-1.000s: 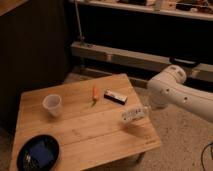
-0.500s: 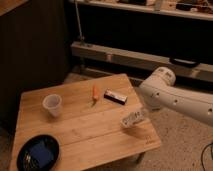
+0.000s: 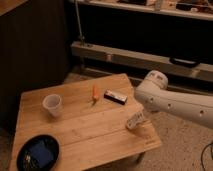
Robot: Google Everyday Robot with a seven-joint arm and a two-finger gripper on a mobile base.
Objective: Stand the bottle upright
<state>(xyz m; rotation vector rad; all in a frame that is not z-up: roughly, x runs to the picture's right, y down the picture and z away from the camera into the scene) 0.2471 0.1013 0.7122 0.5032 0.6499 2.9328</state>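
The bottle (image 3: pixel 134 120) is small and whitish with a speckled label. It hangs tilted just above the right side of the wooden table (image 3: pixel 90 132), near the edge. My gripper (image 3: pixel 142 115) sits at the end of the white arm that reaches in from the right. It is shut on the bottle's upper end, and the arm's bulk largely hides it.
A translucent white cup (image 3: pixel 52 105) stands upright at the table's left. An orange stick-like item (image 3: pixel 94 93) and a flat dark-and-white box (image 3: pixel 115 97) lie near the far edge. A black bowl (image 3: pixel 22 150) holding a blue object sits at the front left corner. Shelving runs behind.
The arm's elbow has swung left and toward the table. The bottle has shifted slightly down and right with the gripper and stays tilted.
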